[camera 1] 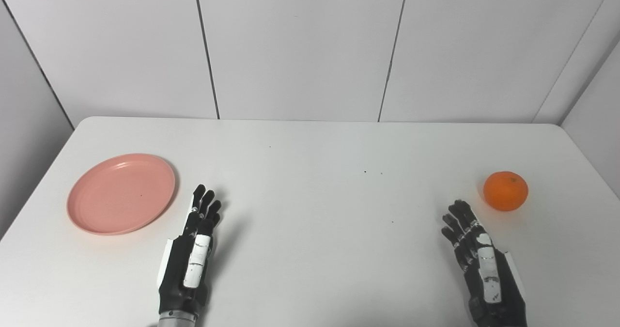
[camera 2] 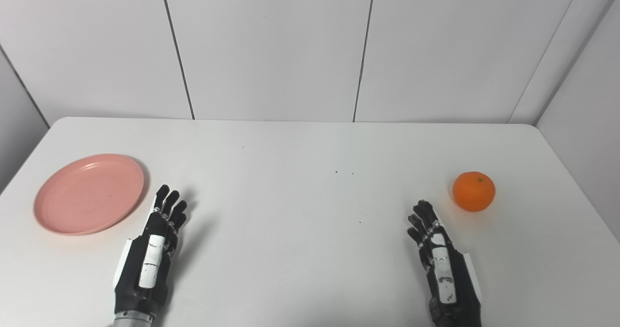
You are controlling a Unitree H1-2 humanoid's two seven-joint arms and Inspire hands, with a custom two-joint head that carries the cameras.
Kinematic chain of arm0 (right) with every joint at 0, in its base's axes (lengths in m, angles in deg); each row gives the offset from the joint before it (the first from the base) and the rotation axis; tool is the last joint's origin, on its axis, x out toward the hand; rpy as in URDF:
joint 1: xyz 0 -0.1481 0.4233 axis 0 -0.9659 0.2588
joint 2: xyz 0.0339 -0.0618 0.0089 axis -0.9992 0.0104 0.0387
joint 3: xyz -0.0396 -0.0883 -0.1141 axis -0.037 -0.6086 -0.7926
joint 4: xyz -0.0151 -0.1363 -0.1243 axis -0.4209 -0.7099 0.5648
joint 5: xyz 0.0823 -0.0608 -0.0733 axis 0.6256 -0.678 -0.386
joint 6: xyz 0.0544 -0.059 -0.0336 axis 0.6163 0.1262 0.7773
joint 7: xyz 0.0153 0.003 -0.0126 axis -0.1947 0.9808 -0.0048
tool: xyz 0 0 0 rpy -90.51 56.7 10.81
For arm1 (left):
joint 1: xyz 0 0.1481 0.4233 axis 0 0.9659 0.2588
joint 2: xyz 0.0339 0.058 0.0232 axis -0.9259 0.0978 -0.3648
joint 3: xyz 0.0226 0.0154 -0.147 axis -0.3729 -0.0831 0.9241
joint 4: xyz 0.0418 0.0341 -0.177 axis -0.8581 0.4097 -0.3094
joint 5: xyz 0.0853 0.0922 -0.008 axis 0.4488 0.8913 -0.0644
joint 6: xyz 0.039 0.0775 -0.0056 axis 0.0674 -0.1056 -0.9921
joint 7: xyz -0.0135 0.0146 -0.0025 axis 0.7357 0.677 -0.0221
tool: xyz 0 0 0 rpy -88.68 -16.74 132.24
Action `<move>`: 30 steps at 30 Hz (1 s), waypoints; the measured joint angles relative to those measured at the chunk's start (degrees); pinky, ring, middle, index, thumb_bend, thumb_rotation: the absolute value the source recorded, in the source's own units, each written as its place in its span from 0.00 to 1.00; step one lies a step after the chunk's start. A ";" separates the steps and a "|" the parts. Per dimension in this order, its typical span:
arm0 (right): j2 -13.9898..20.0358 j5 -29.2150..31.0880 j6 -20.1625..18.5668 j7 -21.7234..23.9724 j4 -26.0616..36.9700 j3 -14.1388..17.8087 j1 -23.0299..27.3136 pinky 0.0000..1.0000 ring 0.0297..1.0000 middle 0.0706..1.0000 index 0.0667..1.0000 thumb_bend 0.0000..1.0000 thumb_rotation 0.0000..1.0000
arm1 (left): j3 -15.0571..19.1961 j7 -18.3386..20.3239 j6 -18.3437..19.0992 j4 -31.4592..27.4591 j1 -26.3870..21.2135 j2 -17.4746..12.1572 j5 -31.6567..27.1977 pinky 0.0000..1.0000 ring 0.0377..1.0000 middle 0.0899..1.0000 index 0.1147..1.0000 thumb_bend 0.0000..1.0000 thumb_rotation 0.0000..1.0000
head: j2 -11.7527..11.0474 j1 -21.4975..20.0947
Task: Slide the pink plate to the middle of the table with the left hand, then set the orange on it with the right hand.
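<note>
My left hand (camera 1: 191,249) hangs low over the table (camera 1: 310,210) at the near left, fingers stretched forward and slightly apart, holding nothing. Its fingertips point toward the far side, and the plate (camera 1: 121,193) lies just beside them to the left, not touching. The plate is pink, round and shallow, flat on the table near the left edge, with nothing on it.

My right hand (camera 2: 443,264) is at the near right, also empty, fingers extended and a little spread, angled slightly to the left. The orange (camera 2: 473,191) sits on the table just beyond and to the right of those fingertips, near them but apart from them, close to the right edge.

The plate and the orange are well apart, at opposite sides of the table, and the white middle stretch between my two hands shows only a few tiny dark specks (camera 1: 373,172).
</note>
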 measured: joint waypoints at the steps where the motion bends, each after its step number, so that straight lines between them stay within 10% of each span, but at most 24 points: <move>1: 0.00 0.00 0.00 0.00 0.00 0.00 0.00 0.94 0.93 0.93 0.92 0.84 0.93 | 0.00 0.00 0.00 0.00 0.00 0.00 0.00 1.00 0.97 0.99 1.00 0.84 0.84 | 0.00 0.00; 30: 0.02 0.01 0.00 0.02 -0.02 0.00 0.00 0.95 0.93 0.93 0.92 0.84 0.93 | -0.06 0.05 0.02 0.01 0.00 -0.03 0.03 1.00 0.97 0.99 1.00 0.83 0.84 | -0.18 0.44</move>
